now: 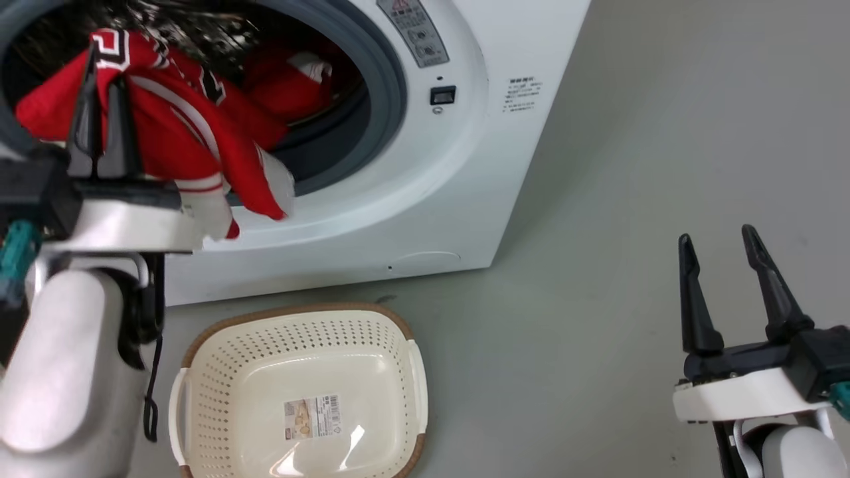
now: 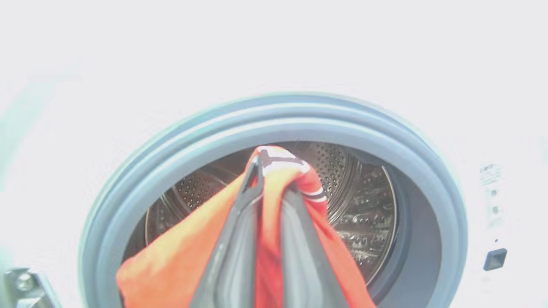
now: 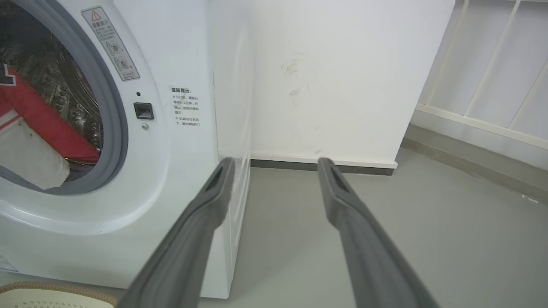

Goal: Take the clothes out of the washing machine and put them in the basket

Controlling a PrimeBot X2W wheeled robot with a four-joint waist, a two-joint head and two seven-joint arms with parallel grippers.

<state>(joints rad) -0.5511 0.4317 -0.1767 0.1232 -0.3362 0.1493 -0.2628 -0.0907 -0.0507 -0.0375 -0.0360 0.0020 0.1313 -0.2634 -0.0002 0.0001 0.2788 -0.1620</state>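
A red jersey (image 1: 179, 126) with white trim hangs out over the grey door seal of the white washing machine (image 1: 465, 166). My left gripper (image 1: 103, 73) is shut on its upper fold, at the drum's mouth; the left wrist view shows the fabric (image 2: 274, 201) pinched between the fingers. A second red garment (image 1: 285, 83) lies deeper in the drum. The cream basket (image 1: 299, 398) with a brown rim stands on the floor below the opening, with just a paper label inside. My right gripper (image 1: 720, 249) is open, low at the right, away from the machine; its spread fingers (image 3: 214, 201) show over grey floor.
Grey floor spreads to the right of the washing machine (image 3: 171, 149). A white wall (image 3: 325, 77) with a dark skirting stands behind it, and a white railing (image 3: 483, 85) at the far right. The basket's rim (image 3: 51, 286) shows at the lower left of the right wrist view.
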